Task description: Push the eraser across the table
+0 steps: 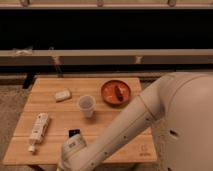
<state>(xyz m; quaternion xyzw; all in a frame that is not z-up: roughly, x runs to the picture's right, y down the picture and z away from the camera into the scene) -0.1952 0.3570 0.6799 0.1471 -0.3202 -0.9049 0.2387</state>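
Camera view:
- Table [50, 107]: light wood, plank stripes, fills lower half of frame; small dark mark [144, 149] near lower-right corner.
- Speckled floor [10, 107] at left; pale rail [100, 56] across dark wall behind.
- On top: whitish block [63, 94], cup [87, 105], red plate [117, 91], white bottle [38, 129] lying at left.
- Eraser [74, 133]: black, lower left of centre, just above arm's wrist, partly covered.
- Gripper [64, 160]: bottom-left edge, cut off by frame; open or closed, cannot tell.
- Dark item on plate unclear.
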